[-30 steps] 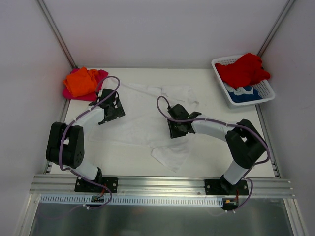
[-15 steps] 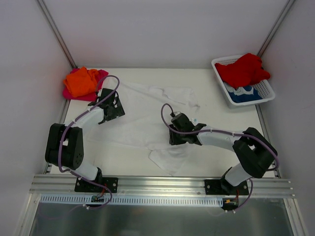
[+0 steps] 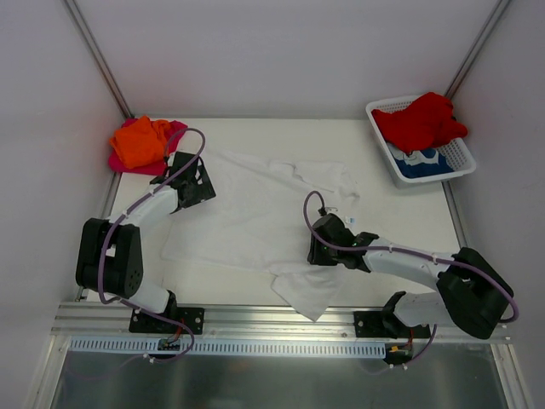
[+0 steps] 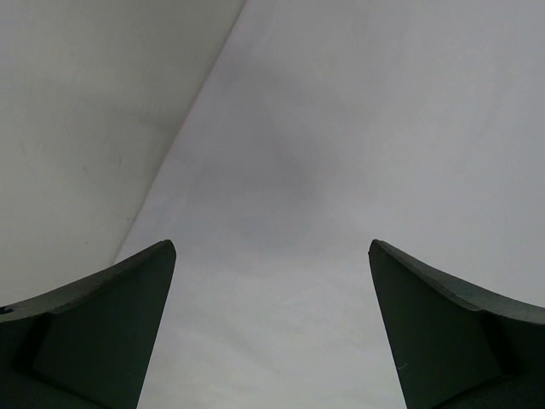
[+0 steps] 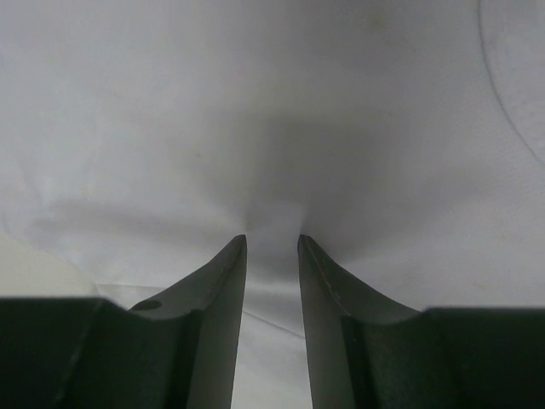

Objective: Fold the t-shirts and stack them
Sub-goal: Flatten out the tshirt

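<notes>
Currently the white t-shirt [image 3: 247, 213] lies spread but wrinkled mid-tabletop [image 3: 409, 213], one corner flopped toward the near edge.

Right gripper [image 5: 272, 243]: fingers almost together, pinching nothing, tips pressed on the white cloth near its right side, sliding it.

Left gripper [image 4: 271, 256]: fingers wide apart, holding nothing, over the shirt's far-left edge.

We judge progress as early, with no clean fold on the white shirt yet. An orange t-shirt [image 3: 140, 141] sits bunched on a magenta-pink t-shirt [image 3: 176, 129] in the far-left corner, more a heap than a neat stack. A red t-shirt [image 3: 421, 119] and a blue-and-white t-shirt [image 3: 419, 162] wait in the white mesh basket [image 3: 381, 109], far right.
</notes>
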Motion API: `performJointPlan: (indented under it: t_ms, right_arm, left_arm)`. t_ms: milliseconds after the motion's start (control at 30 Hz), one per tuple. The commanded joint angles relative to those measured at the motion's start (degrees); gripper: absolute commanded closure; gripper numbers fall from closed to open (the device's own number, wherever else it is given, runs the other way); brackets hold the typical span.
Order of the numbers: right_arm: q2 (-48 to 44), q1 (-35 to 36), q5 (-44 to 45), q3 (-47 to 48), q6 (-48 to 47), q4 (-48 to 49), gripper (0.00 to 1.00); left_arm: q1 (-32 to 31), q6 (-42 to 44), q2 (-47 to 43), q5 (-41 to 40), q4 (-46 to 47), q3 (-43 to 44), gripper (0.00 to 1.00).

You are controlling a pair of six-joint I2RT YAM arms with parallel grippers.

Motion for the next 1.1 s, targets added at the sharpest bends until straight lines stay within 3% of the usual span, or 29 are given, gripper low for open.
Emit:
performJointPlan:
  t_ms: [0,333,667,867,1067]
  right_arm:
    - [-0.64,-2.12,4.76,-4.19,2.29,-15.70,0.64]
    - [-3.46,-6.78,4.84,-2.88,0.89,-16.58,0.63]
    - [2.42,-14.07,5.11,3.36,-5.88,-15.88,0.63]
    - [4.19,-14.43,4.31,4.86,-7.47,-15.53,0.62]
    - [-0.11,-14.34,7.64,10.74,-10.18,-21.49,0.62]
  left_arm:
    - [-0.25,1.55,-2.76,-0.38,-0.08,0.45,0.01]
    - [-0.07,1.73,-4.25,-0.64,-0.08,-0.43,0.01]
    - [0.10,1.55,-3.90,-0.29,-0.08,-0.34,0.01]
    - [0.19,1.46,-3.20,-0.11,-0.08,0.54,0.01]
    - [0.28,1.37,-2.32,0.24,-0.08,2.47,0.01]
